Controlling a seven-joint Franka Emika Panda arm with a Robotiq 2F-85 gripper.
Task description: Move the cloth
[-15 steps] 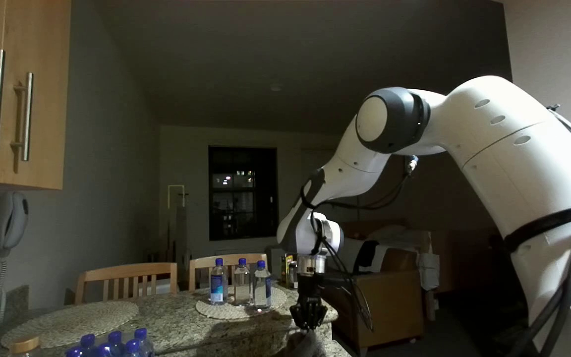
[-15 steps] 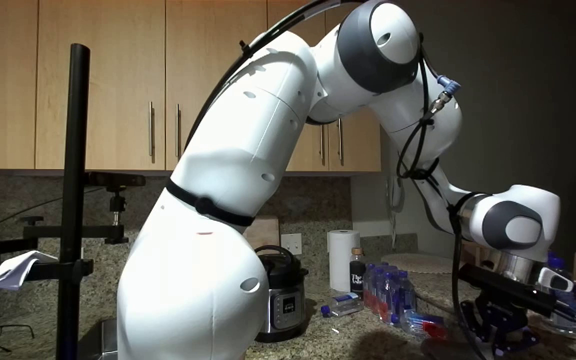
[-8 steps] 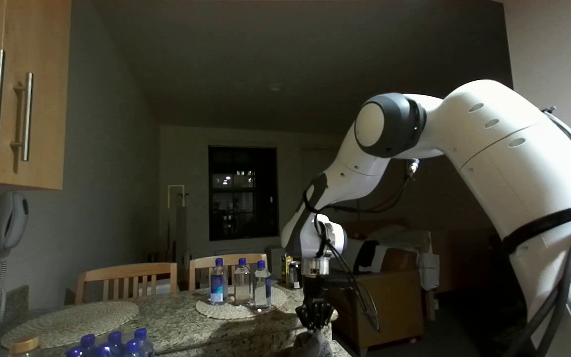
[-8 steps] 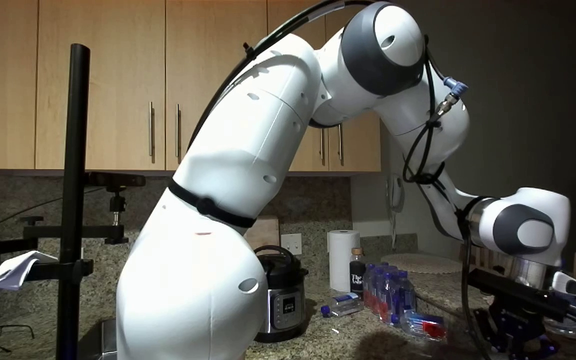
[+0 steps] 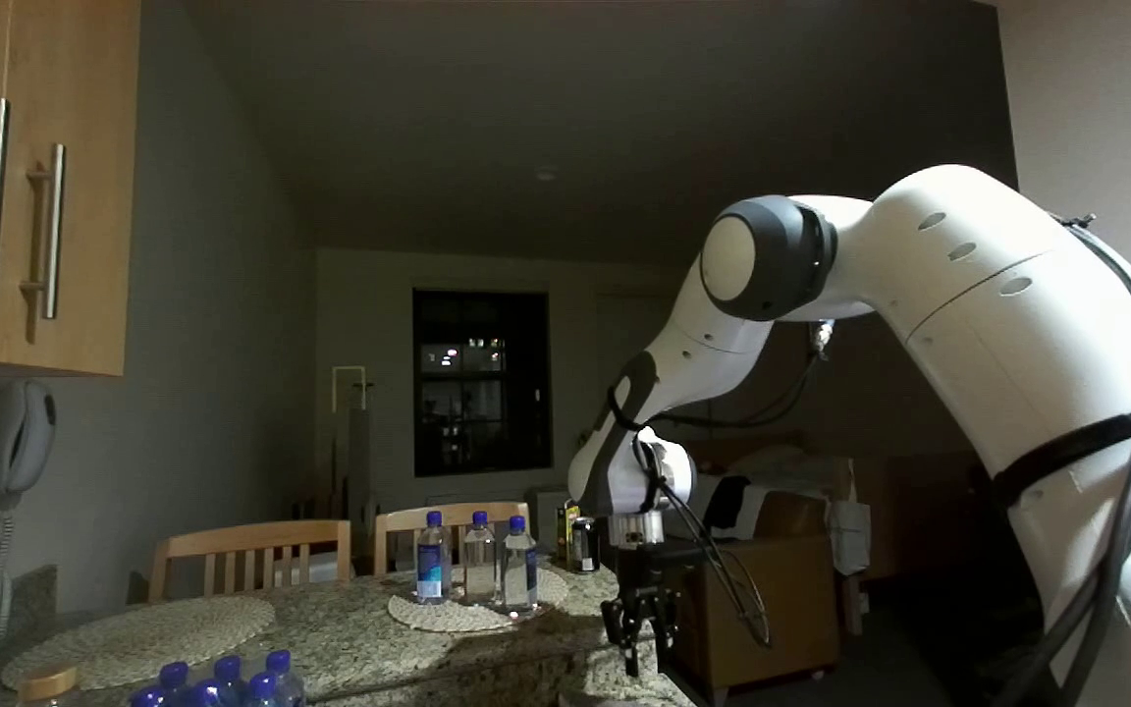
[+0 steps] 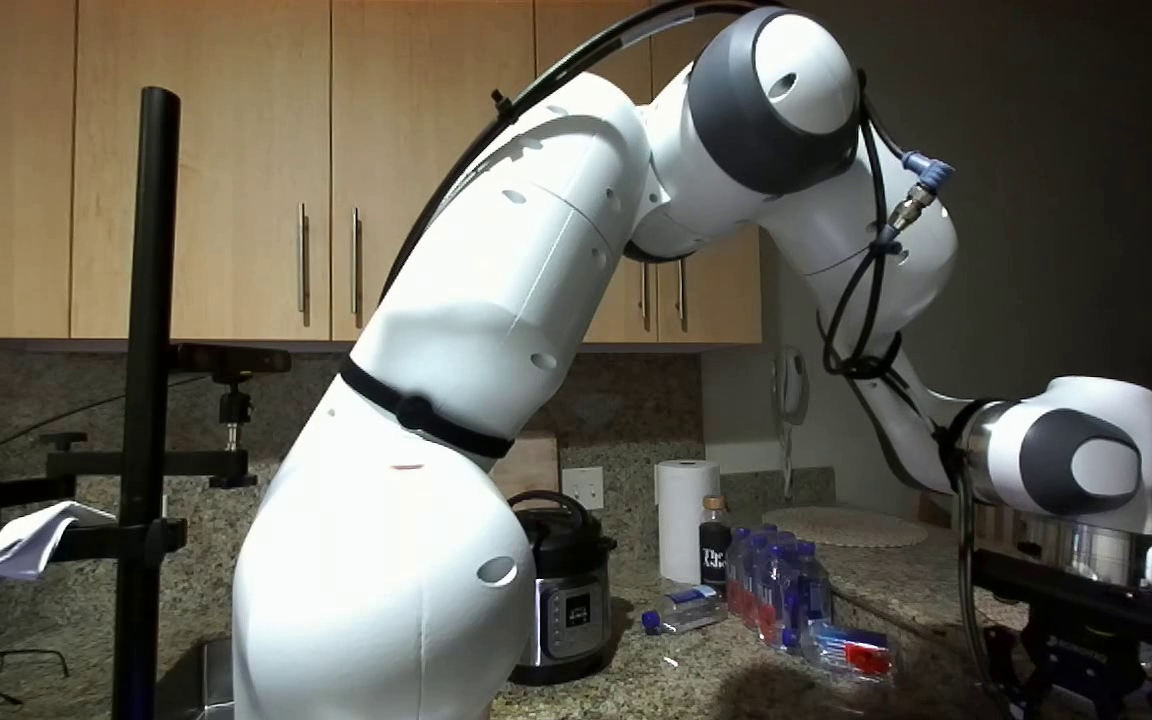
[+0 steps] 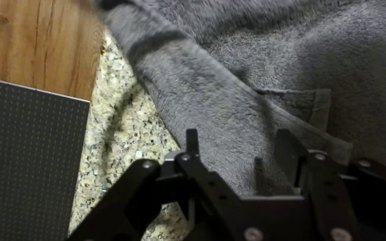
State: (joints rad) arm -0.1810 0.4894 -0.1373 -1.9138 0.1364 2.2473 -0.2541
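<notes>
A grey plush cloth [image 7: 209, 93] is lying on the speckled beige granite counter [image 7: 139, 130], beside one of its edges. At the top of the wrist view the cloth is covering that edge; lower down it is lying at an angle to it, and a strip of bare granite is showing between cloth and edge. On the side facing that edge, a broad band of the cloth is lying doubled back on itself, its hem running diagonally. Past the counter's edge, a brown wood-grain surface [image 7: 45, 40] and a dark grey dotted panel [image 7: 28, 160] are adjoining each other.

The black two-fingered gripper [image 7: 237, 142] is hanging over the folded band with its jaws standing apart, grey fabric showing through the gap; whether it is touching the cloth, I cannot tell. In an exterior view the white robot arm [image 5: 1007, 295] is holding the gripper near the end corner of the counter's raised part.

On that raised part, three clear plastic bottles with blue caps [image 5: 479, 570] are standing upright on a round woven mat [image 5: 457, 619], and a dark metal can [image 5: 582, 545] is standing near it. In an exterior view a cluster of blue-capped bottles [image 6: 771, 590] is standing on the lower counter.
</notes>
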